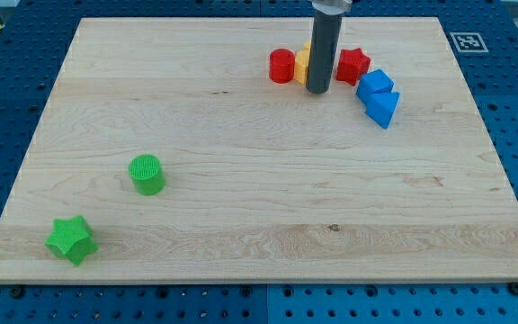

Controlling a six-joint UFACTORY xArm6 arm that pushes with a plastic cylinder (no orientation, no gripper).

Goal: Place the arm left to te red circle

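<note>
Pale wooden board (241, 180) is laid over a blue perforated bench, and most of the blocks are clustered near the view's top. The red circle (281, 66), a short cylinder, is seen standing upright at the left end of that cluster, with a yellow block (302, 63) touching or nearly touching its right side and largely hidden by the rod. Right of the rod lie a red star (352, 63) and two blue blocks (378, 95). The red circle is judged light, rigid and easily slid on the smooth wood; no hold is called for, and contact is best avoided. The rod is held vertical, nothing is grasped since no gripper is fitted, and my tip (318, 91) is set just right of and slightly below the red circle. A green cylinder (147, 174) and green star (70, 239) lie well apart at lower left.
</note>
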